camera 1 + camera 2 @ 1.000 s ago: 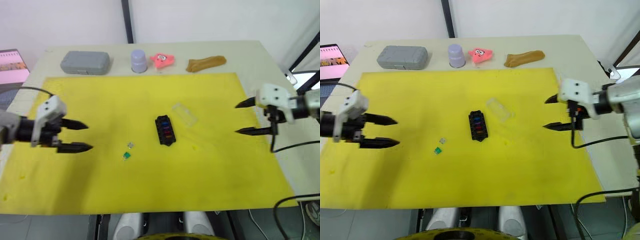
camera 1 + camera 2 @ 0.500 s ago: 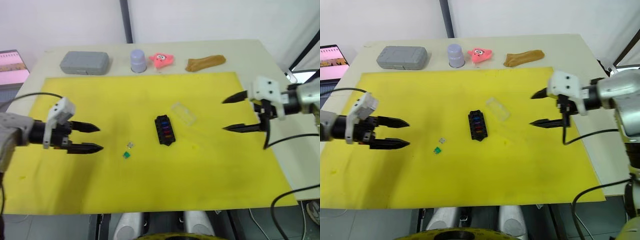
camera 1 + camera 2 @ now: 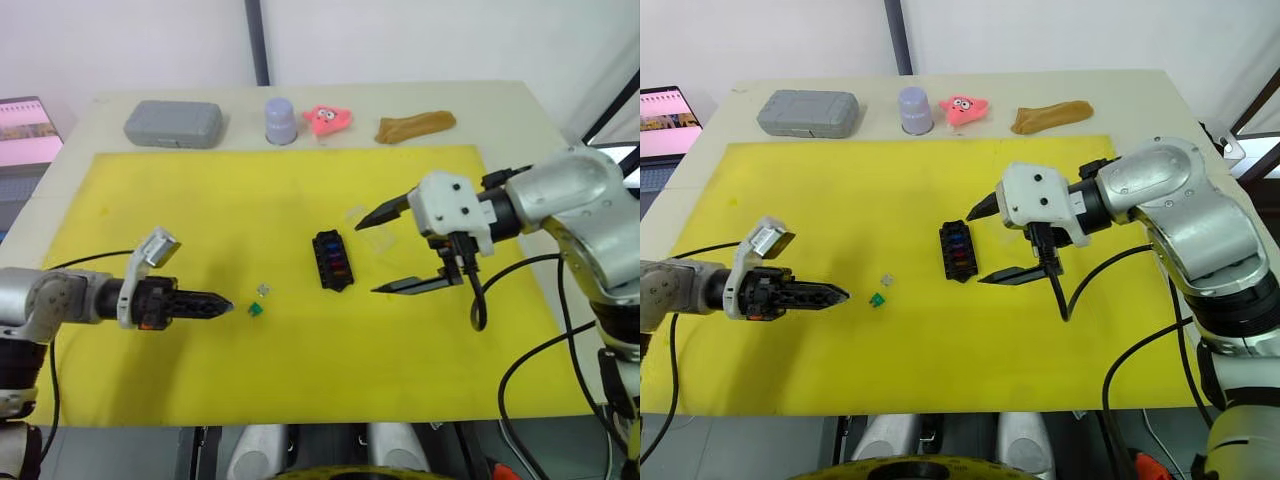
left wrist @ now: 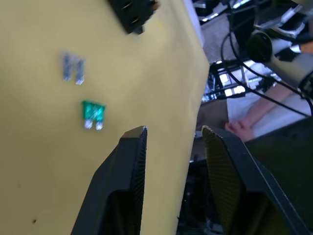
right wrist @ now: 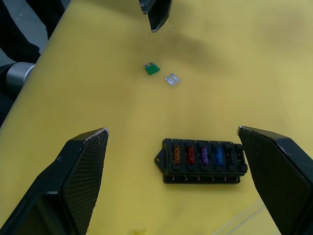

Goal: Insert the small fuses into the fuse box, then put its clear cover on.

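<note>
On the yellow mat: two loose fuses and a part-filled fuse box (image 5: 203, 160) sit between the robot's two grippers.
Risk: the green fuse (image 4: 93, 113) lies flat and is tiny, so the left gripper (image 4: 173, 137) could skid over it or flick it aside; the clear fuse (image 5: 171, 79) just beside it could be knocked away too.
Second risk: the right gripper (image 5: 173, 134), spread wide just right of the box, may nudge it or the clear cover (image 3: 362, 216) lying close by.
Left gripper: slightly parted, empty, tips near the green fuse, not touching.
Right gripper: wide apart, empty, held up to the right of the box, tips towards it.
Fuse box: mid-mat, four coloured fuses seated, end slots empty.
</note>
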Motion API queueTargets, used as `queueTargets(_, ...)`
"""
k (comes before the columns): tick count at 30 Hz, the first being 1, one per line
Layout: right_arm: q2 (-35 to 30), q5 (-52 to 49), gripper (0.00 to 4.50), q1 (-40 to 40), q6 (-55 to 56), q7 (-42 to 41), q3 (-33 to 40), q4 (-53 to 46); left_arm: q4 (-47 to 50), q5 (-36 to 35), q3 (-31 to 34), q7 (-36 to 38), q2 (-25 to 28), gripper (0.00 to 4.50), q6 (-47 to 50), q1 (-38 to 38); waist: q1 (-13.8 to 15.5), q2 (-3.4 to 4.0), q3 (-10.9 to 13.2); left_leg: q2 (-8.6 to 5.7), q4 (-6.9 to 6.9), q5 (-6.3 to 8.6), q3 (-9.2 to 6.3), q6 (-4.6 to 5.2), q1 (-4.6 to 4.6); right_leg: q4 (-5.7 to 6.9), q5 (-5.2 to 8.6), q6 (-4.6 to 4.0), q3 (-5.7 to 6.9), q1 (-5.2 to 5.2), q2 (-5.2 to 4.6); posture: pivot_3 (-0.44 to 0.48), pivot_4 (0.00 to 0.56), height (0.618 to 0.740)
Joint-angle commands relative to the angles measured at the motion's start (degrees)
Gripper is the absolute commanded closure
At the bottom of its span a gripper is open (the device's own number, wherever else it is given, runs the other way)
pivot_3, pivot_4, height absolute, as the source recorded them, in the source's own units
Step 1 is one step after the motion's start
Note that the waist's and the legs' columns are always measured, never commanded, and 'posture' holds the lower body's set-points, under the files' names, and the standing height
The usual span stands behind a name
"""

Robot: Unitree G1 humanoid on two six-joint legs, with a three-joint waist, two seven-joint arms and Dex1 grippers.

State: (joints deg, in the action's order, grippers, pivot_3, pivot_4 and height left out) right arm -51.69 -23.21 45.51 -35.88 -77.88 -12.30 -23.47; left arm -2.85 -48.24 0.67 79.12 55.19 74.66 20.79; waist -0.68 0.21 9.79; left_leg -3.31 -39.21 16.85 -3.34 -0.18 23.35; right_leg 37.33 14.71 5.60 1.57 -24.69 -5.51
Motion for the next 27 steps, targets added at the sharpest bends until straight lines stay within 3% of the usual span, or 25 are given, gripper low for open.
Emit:
queueTargets(1, 0.0, 0.0, 0.0, 1.5, 1.0, 0.5, 0.8, -1.1, -1.9, -0.6, -0.5, -0.6, -0.6, 2.29, 1.5, 1.2, 0.0, -0.01, 0.0, 0.0, 0.0, -0.01, 0.0, -0.01, 0.0, 0.01, 0.0, 0.0, 0.0, 0.0, 0.0, 0.0, 0.15, 0.731)
queueTargets(16, -0.5, 0.9, 0.0, 1.2, 1.3, 1.4, -0.1, -1.9, -13.3, 6.0, -8.3, -0.3, -6.4, 2.29, -4.1, 6.2, 0.1, -0.02, 0.0, -0.01, 0.0, -0.06, 0.0, -0.1, 0.0, 0.01, 0.0, 0.0, -0.01, -0.01, -0.02, 0.0, 0.15, 0.731)
queueTargets(27, -0.9, 1.0, 0.0, 1.0, 0.4, 1.8, 0.0, -3.0, -19.5, 9.9, -9.9, 2.1, -8.4, 2.29, -8.3, 8.5, 0.2, -0.02, 0.0, -0.02, -0.01, -0.04, -0.01, -0.07, -0.04, 0.13, 0.0, 0.0, -0.01, 0.0, -0.03, 0.0, 0.15, 0.731)
